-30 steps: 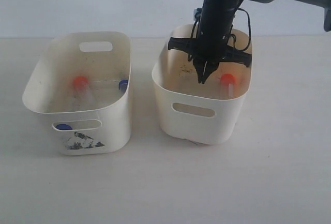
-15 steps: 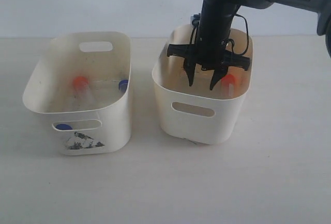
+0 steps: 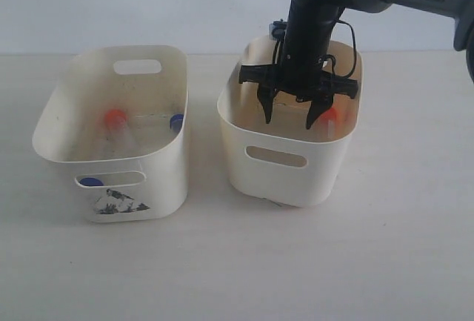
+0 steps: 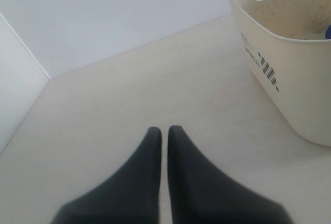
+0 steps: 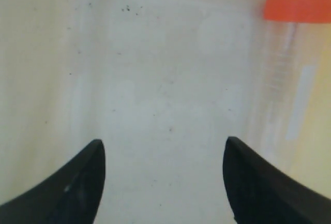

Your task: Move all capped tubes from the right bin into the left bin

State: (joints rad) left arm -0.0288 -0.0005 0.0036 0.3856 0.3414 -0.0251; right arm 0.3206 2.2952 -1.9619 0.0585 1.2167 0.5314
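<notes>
**Item 1.** Table [image 3: 237,262]: pale, nearest the exterior camera.

**Item 2.** Left bin [image 3: 159,180]: cream tub with a dark torn sticker [image 3: 117,202] on its near wall. A blue cap [image 3: 91,181] shows through the near handle slot. Deeper in lie an orange-capped tube [image 3: 114,119] and a second blue cap [image 3: 176,121].

**Item 3.** Right bin [image 3: 274,184]: near the left bin but not touching it. It holds another orange-capped tube [image 3: 328,118] [image 5: 296,9] against its right-hand inner wall (partly hidden by a finger).

**Item 4.** Right gripper [image 3: 289,121] [image 5: 164,146]: hangs inside the right bin, jaws spread wide and gripping nothing. The tube lies to one side, not between the jaws.

**Item 5.** Left gripper [image 4: 164,130] (seen only in the left wrist view): above the table, jaws all but touching, holding nothing.
</notes>
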